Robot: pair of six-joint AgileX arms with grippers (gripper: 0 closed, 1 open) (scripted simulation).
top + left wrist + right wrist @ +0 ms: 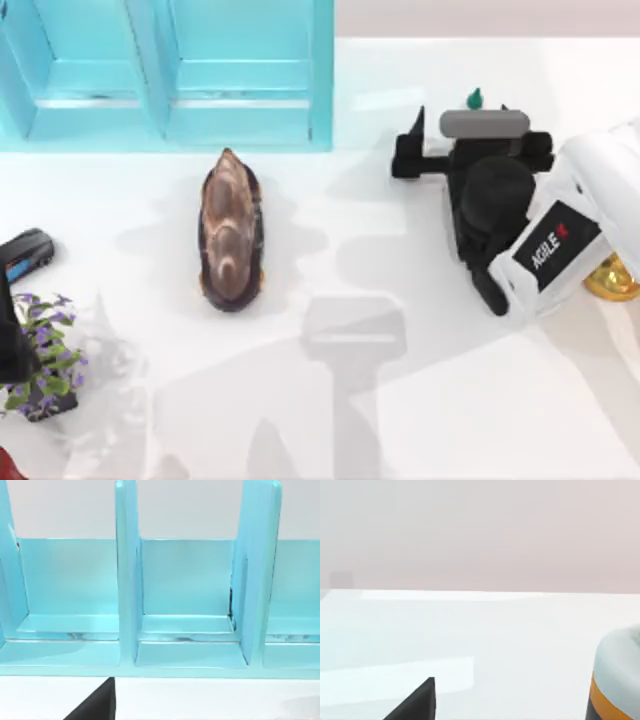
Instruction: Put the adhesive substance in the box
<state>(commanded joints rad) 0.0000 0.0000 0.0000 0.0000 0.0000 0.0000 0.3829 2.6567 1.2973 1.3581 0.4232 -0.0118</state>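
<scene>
The adhesive substance is a small white bottle with an orange label [616,682]. In the top view its pointed green cap [474,97] pokes out just past my right gripper [465,115], at the table's back right. That gripper is open and hovers over the bottle, hiding its body from above. One dark finger [415,702] shows in the right wrist view, apart from the bottle. The box is a turquoise compartmented case [240,120] at the back left, and its open bays [187,630] face my left wrist camera. My left gripper [27,252] is parked at the left edge, open.
A brown shell-shaped object [231,232] lies in the middle left. A gold trophy [612,280] is partly hidden behind the right arm. A potted plant with purple flowers [40,370] stands at the front left.
</scene>
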